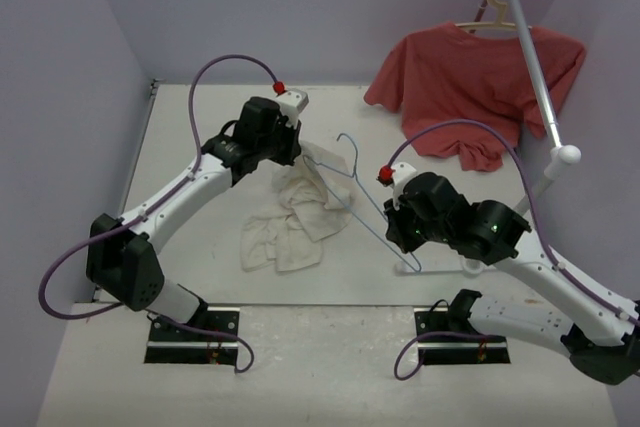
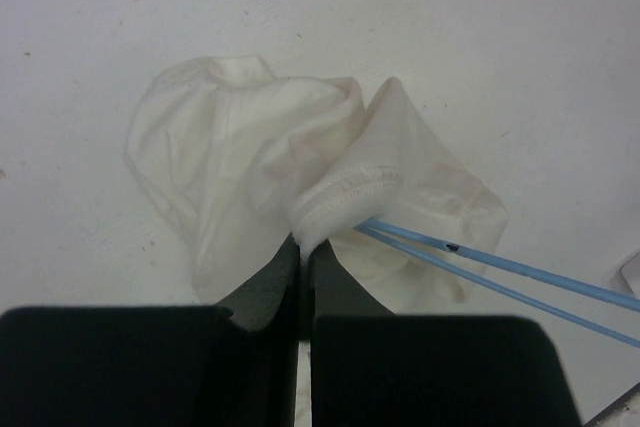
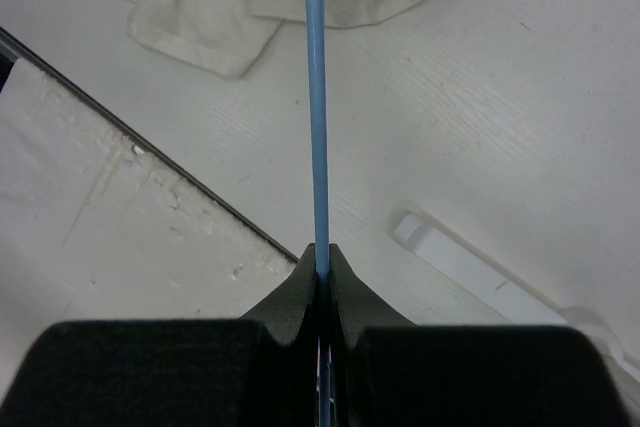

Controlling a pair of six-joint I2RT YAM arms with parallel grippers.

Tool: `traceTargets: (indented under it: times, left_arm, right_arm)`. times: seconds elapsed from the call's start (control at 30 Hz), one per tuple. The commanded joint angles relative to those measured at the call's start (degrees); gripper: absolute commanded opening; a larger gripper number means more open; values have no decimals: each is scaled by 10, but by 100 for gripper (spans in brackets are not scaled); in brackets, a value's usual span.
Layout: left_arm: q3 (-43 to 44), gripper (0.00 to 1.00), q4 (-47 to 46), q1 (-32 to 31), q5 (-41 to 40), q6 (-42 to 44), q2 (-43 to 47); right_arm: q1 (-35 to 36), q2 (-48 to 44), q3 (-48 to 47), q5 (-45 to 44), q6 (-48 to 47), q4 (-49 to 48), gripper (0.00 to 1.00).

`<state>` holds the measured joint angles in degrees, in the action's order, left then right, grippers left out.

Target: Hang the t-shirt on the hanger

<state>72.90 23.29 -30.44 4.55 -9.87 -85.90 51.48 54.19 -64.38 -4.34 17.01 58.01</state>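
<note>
**Both grippers shut: one on cloth, one on wire**

My left gripper point(image 2: 300, 247) is squeezed shut on a stitched edge of the cream t-shirt point(image 2: 220, 157). The shirt lies crumpled on the white table point(image 2: 470, 37), between my two arms. My right gripper point(image 3: 320, 255) is squeezed shut on the thin blue wire hanger point(image 3: 316, 97). The hanger's other end goes into the shirt right by that edge.
</note>
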Motion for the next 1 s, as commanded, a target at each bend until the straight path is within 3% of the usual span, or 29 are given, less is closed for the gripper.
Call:
traceTargets:
  times: [0.0,0.13,0.27,0.37,0.53,0.63,0.77,0.87,0.97]
  left_arm:
    - [29,0,-14,3,65,32,32]
    - [89,0,25,2,174,70,36]
    - [192,0,137,3,231,132,34]
    - [251,0,202,3,265,188,52]
    - [301,0,271,3,288,252,87]
    - [254,0,244,2,284,285,144]
    - [215,0,215,1,255,286,192]
    - [215,0,197,2,303,270,190]
    - [230,0,173,2,383,260,171]
  right_arm:
    - [3,-7,0,74,-55,-67,0]
    - [3,-20,6,103,-119,-130,0]
    - [3,-61,28,234,-250,-193,0]
    - [1,-86,33,156,-254,-255,0]
    - [-3,-64,14,147,-328,-293,0]
    - [-23,-74,25,150,-376,-340,0]
    - [-85,-68,6,263,-368,-339,0]
    - [-94,-2,-50,306,-329,-288,0]
    - [-91,37,-59,384,-322,-304,0]
